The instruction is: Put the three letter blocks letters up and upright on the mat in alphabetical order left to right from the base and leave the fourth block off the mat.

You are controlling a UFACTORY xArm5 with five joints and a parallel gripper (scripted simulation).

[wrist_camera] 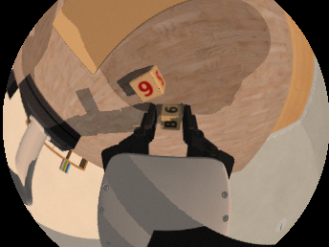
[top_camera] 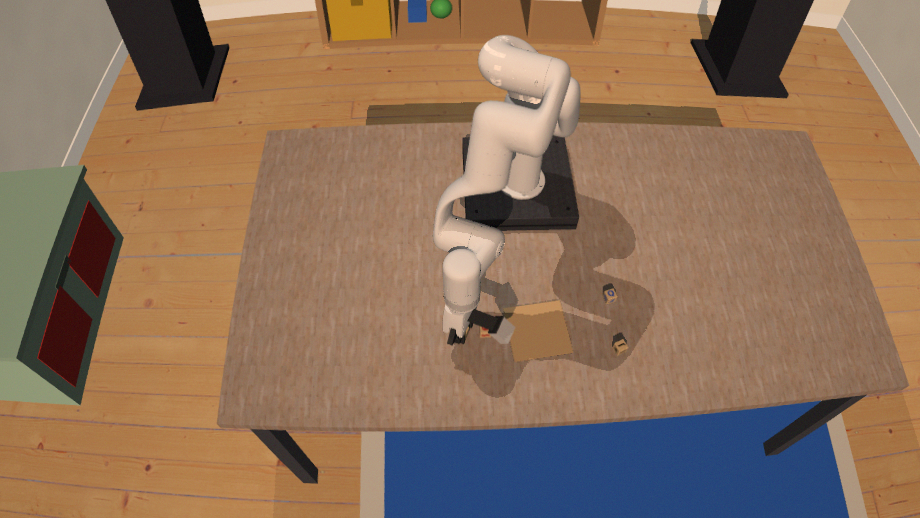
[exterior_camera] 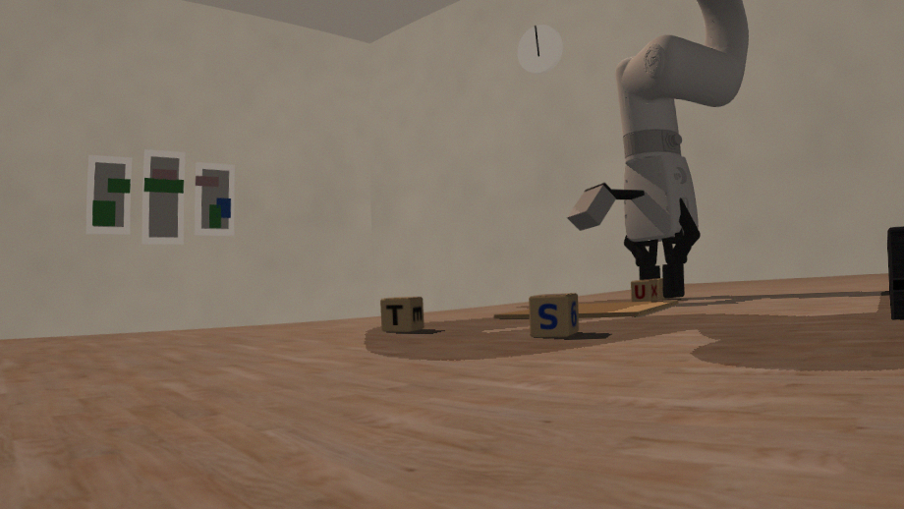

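Observation:
My gripper [top_camera: 457, 336] [exterior_camera: 661, 274] [wrist_camera: 169, 112] is low at the table left of the mat, its fingers around a block with black characters [wrist_camera: 170, 117]. A small gap shows at the left finger, so it is open. A red-lettered block [top_camera: 484, 332] [exterior_camera: 640, 291] [wrist_camera: 144, 88] stands close by, between the gripper and the mat. The flat tan mat [top_camera: 540, 334] [exterior_camera: 607, 309] [wrist_camera: 120, 24] bears no block. Right of it stand a blue-marked block [top_camera: 609, 294] [exterior_camera: 546, 315] and a black-marked block [top_camera: 619, 344] [exterior_camera: 395, 315]. Their top characters are too small to read.
The wrist camera housing [top_camera: 503, 330] juts from the gripper over the table, near the mat's left edge. The black robot base [top_camera: 527, 215] stands at the back of the table [top_camera: 360, 257]. The table's front edge is beyond the gripper.

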